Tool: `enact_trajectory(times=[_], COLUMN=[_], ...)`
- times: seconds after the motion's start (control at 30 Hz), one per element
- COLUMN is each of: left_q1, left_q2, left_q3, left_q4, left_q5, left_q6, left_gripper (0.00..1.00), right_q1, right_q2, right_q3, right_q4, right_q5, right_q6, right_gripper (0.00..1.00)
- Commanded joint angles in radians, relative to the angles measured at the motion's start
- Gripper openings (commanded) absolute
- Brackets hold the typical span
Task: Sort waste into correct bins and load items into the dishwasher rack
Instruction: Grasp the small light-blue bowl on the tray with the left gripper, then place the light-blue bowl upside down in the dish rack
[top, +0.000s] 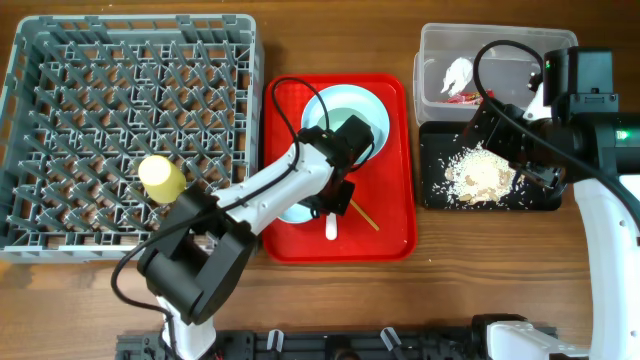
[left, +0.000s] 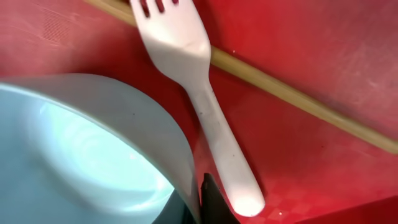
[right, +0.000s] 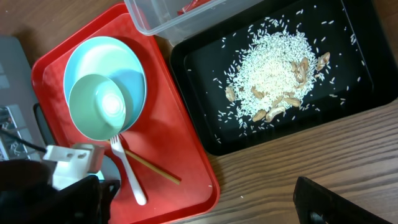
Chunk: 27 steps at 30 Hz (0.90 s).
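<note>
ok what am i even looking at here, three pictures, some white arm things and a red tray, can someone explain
These are two white robot arms at a wooden table, each ending in a two-finger tool.

The wide picture comes from a camera fixed above the table. The other two come from cameras mounted on each arm's wrist, so they look down from close up.

On the table: a big grey dishwasher rack with a yellow cup in it, a red tray, a clear tub holding a white tissue and a red wrapper, and a black tray with rice scraps.

On the red tray sit a pale blue plate, a mint-green bowl, a white fork and a thin wooden stick.

The left tool is low beside the fork, next to a light blue bowl. It has closed on that bowl's rim; the right tool is open and holds nothing.
</note>
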Motion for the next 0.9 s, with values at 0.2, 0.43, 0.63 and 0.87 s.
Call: enact_trajectory(times=[0.2,0.43,0.63,0.87], left_q1=[0.177,0.682,0.954,1.041], left_q2=[-0.388,-0.449,-0.254,-0.013], left_q3=[0.118,0.153,0.153,0.153], left_q4=[-0.026,0.029,0.031,0.011], left_q5=[0.048,0.687,1.147,1.299], left_q6=[0.116,0.376,0.425,0.391], left_gripper=[0.04,0.04,0.04,0.04], right_q1=[-0.003,-0.003,-0.003,-0.003], right_q2=[-0.017,-0.017,-0.017,-0.017], right_q3=[0.004,0.004,0.004,0.004], right_q4=[-0.002,-0.002,-0.002,-0.002], right_q5=[0.021,0.021,0.021,0.021], right_q6=[0.014,0.014,0.014,0.014], right_gripper=[1.0,1.0,1.0,1.0])
